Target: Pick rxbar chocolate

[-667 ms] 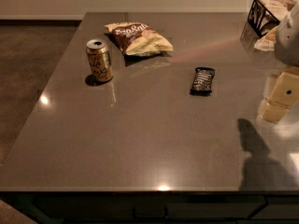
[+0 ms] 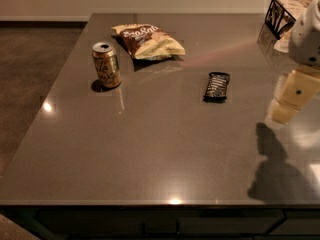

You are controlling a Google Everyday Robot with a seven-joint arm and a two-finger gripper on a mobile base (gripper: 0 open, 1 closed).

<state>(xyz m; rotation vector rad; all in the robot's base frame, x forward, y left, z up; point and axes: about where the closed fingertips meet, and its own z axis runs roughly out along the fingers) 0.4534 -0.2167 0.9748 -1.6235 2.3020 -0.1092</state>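
Three loose items are noted on the table point(image 2: 150, 149): a can point(image 2: 106, 64), a chip bag point(image 2: 148, 41) and the rxbar point(image 2: 216, 86). The rxbar is found lying flat, right of centre, with its long axis running roughly away from the camera. It is well apart from the can at the left and from the chip bag at the far side, and bare tabletop is seen all round it. A wire basket point(image 2: 285, 14) is recorded at the far right corner. The gripper point(image 2: 286, 106) is observed at the right edge of the view, raised above the table, to the right of the rxbar and somewhat nearer the camera, and no contact with the bar is made. A shadow point(image 2: 272, 169) is cast on the surface below it. Whether the gripper is spread or closed cannot be told from this view. The pick is judged not yet begun; an approach to the left and a descent are considered outstanding. The rxbar is assessed as light, thin and fairly stiff, with a glossy wrapper that is likely to be slippery. Given its low profile on a hard, smooth top, it is considered liable to slide if nudged from one side only. A hold across the short width at mid-length is recommended, with both long edges met together. The crimped ends are to be avoided, being soft and apt to fold. Moderate pressure is advised, since the contents may be dented.
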